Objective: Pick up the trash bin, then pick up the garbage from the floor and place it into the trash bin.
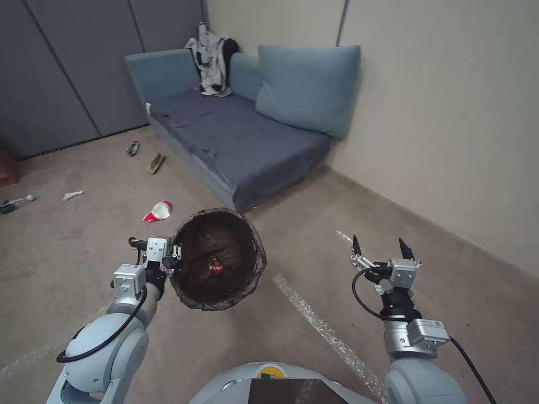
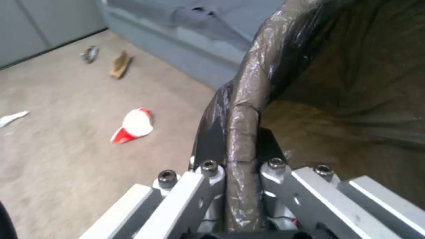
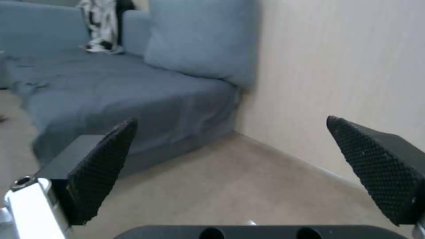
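We see the left gripper (image 1: 178,253) clamped on the bag-lined trash bin's (image 1: 218,259) rim, raised above the carpet (image 1: 314,235); the right gripper (image 1: 382,246) spread apart, empty; the crushed red-and-white cup (image 1: 158,211) just beyond. No writing legible.

Both arms are pale grey with rounded, bulbous joints, each trailing a black cable that loops along the forearm. The left tool (image 1: 177,253) ends in silver metal linkages studded with black socket-head screws (image 2: 209,165). The right tool (image 1: 382,247) carries 2 black, pointed fingers (image 3: 103,167) with a dimpled, textured face, fixed to a silver block above a black wrist collar. The grey torso dome bears a yellow round mark.
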Controlling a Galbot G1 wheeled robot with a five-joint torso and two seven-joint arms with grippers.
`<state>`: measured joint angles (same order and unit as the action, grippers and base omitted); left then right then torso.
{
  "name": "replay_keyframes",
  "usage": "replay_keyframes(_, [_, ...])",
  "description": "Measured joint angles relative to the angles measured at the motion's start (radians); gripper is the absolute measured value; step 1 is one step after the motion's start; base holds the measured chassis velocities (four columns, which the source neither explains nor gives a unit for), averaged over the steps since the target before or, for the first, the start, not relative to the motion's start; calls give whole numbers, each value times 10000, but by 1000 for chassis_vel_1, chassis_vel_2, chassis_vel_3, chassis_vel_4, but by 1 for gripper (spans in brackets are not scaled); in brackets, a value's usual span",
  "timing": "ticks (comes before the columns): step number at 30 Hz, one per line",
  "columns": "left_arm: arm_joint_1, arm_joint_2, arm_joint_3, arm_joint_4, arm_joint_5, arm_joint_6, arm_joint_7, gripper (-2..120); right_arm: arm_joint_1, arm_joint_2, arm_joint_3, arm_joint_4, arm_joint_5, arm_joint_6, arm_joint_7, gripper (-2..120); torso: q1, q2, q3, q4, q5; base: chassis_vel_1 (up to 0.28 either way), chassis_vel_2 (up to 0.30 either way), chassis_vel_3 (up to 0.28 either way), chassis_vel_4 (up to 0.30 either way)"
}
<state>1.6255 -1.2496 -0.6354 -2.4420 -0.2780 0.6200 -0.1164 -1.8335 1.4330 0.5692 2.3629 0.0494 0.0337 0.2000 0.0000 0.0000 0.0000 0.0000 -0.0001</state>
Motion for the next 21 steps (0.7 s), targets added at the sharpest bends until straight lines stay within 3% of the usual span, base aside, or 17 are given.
replay_keyframes(21, [-60,-40,-14,62,3,-60,-23,3,298,2,-40,-131,151,-411,29,100,1,0,0,0,0,100,97,97,100])
